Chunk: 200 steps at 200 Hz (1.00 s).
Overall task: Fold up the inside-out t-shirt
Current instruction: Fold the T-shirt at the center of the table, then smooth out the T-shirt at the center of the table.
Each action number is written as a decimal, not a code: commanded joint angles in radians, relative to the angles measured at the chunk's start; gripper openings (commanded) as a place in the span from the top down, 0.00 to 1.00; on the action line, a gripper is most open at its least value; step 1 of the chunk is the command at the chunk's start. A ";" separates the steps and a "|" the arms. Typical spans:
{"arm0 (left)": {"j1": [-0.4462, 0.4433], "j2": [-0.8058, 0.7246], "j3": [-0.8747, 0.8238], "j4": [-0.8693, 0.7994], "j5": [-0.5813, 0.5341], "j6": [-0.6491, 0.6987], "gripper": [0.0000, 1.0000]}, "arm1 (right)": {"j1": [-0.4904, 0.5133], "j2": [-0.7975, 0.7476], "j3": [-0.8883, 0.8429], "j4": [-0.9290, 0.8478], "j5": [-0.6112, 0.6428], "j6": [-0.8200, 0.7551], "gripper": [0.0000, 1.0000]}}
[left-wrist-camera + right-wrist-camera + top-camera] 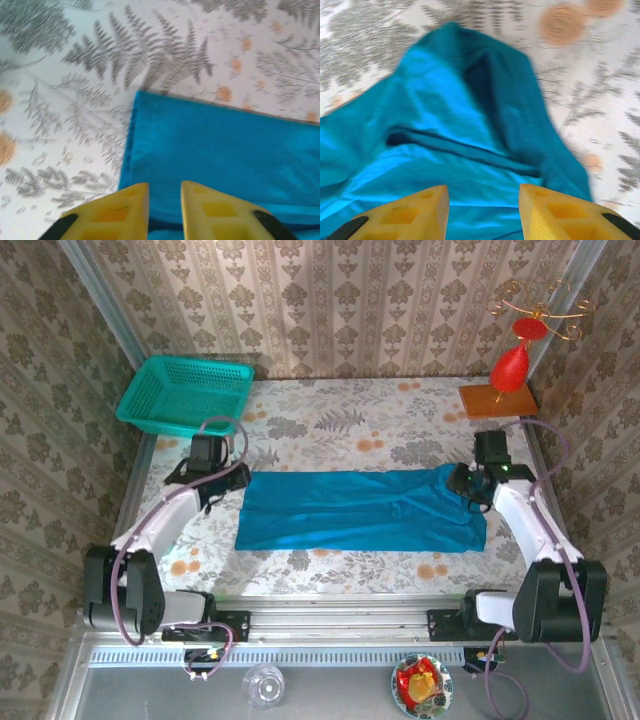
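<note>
The inside-out t-shirt (360, 510) is seen lying flat on the flowered table (340, 420), nearer the arms than the teal mesh basket (195, 363) and stretching away from it to the right as a long, already doubled band. The left gripper (165, 187) is held over the shirt end closest to the basket, its yellow fingers parted by only a narrow gap, and nothing is seen pinched between them. The right gripper (484, 192) is poised over the end farthest from the basket, its fingers set clearly wider apart and likewise empty. The cloth is judged to be light, limp and thin. It can be expected to sag, drape and slide on itself when lifted, and nothing about it is fragile. Layers are stacked at both ends, so a pinch should be taken deep enough at a corner or along the edge to catch every layer. At the far end a raised ridge and a dark fold are shown; because that view is blurred, it may be a sleeve or a collar, and it cannot be told which.
</note>
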 commanded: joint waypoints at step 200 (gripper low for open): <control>-0.049 0.388 0.133 -0.167 0.029 0.051 0.84 | 0.193 0.534 0.372 -0.245 0.173 -0.092 0.82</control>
